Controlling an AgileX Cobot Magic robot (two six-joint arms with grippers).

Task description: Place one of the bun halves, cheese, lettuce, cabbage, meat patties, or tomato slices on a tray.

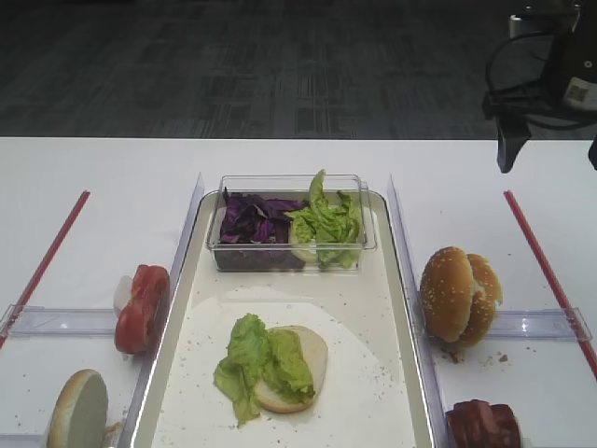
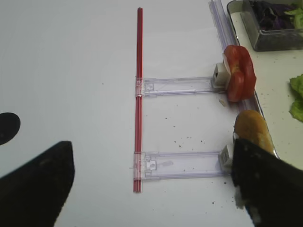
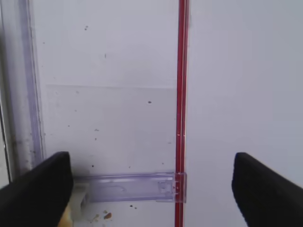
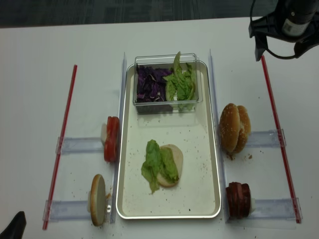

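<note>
On the tray [image 1: 401, 280], lettuce [image 1: 254, 362] already lies over a bun half [image 1: 303, 359]. The right claw [image 1: 550, 149], wide open and empty, hovers at two o'clock; next it probably needs another ingredient.

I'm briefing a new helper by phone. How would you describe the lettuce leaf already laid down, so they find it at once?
Start at the long silver-rimmed tray in the middle of the white table. On its near half lies a pale flat round bun half, and the bright green frilly lettuce leaf is draped over its left side. Unlike the green leaves in the clear plastic tub, it lies loose on bread.
</note>
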